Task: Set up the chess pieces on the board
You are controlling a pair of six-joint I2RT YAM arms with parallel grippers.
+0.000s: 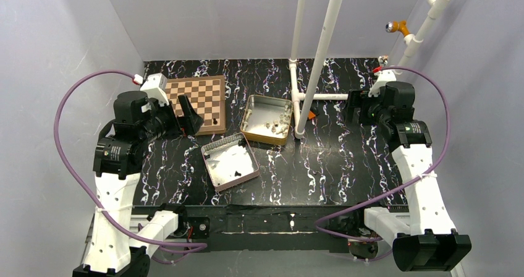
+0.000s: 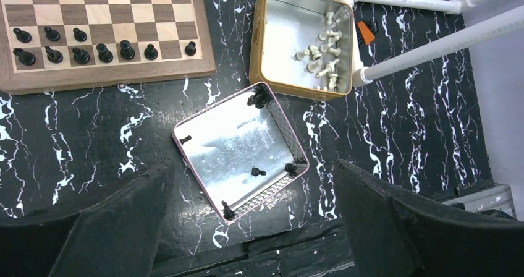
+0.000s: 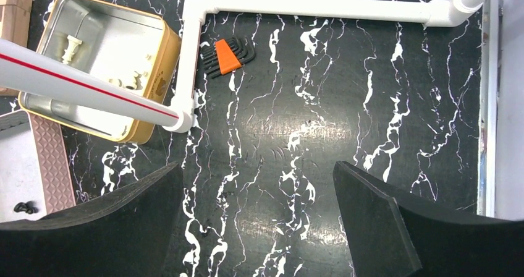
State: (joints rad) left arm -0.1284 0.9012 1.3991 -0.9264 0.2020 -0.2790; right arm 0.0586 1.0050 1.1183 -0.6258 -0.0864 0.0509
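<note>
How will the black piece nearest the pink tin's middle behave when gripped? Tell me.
The black piece is tiny and slim, so likely light and easily tipped. On the pink tin's shiny floor, a nudge would probably slide or roll it.

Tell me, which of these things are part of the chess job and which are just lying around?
Job: board; black pieces on it and in the pink tin; probably white pieces in the gold tin.
Lying about: orange key set; white pipes.

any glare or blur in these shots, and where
Left wrist: bright sheen on the pink tin floor, pieces sharp, fingers soft. Right wrist: light glare on the glossy table. Top external: bright glare on the pink tin floor, pieces on the board too small to resolve.
</note>
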